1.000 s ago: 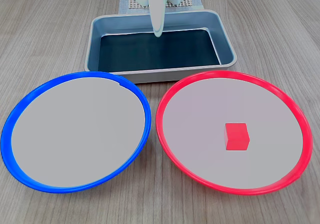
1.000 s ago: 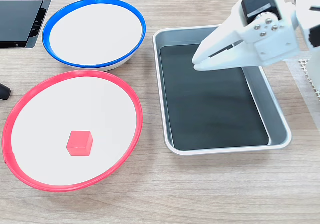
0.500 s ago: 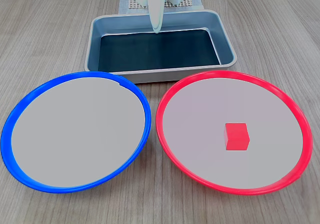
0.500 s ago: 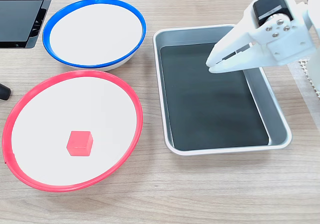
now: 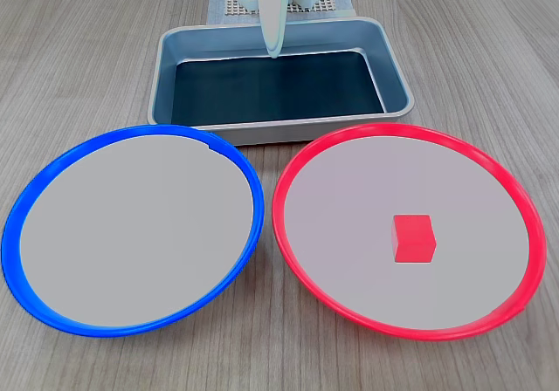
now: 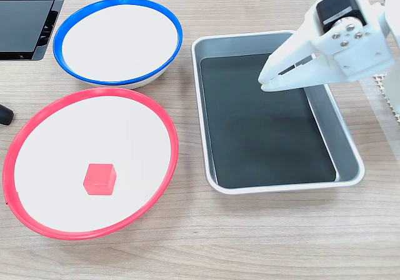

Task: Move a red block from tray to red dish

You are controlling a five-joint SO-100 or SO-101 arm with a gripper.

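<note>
The red block (image 5: 413,238) (image 6: 100,179) lies inside the red dish (image 5: 402,127) (image 6: 94,91), a little off its centre. In both fixed views the tray (image 5: 262,132) (image 6: 281,187) shows a bare black bottom with nothing in it. My white gripper (image 5: 274,55) (image 6: 262,83) hangs above the tray's far part, near the arm's base. Its fingers are together and hold nothing. It is well away from the block and the red dish.
A blue-rimmed dish (image 5: 131,234) (image 6: 115,39) holding nothing stands beside the red one. A white mesh mat (image 5: 231,7) (image 6: 387,99) lies under the arm's base behind the tray. A black flat object (image 6: 28,14) sits at the table's corner.
Over the first half second the gripper drew back across the tray towards the arm's base. Since then it has stayed still. The block has not moved.
</note>
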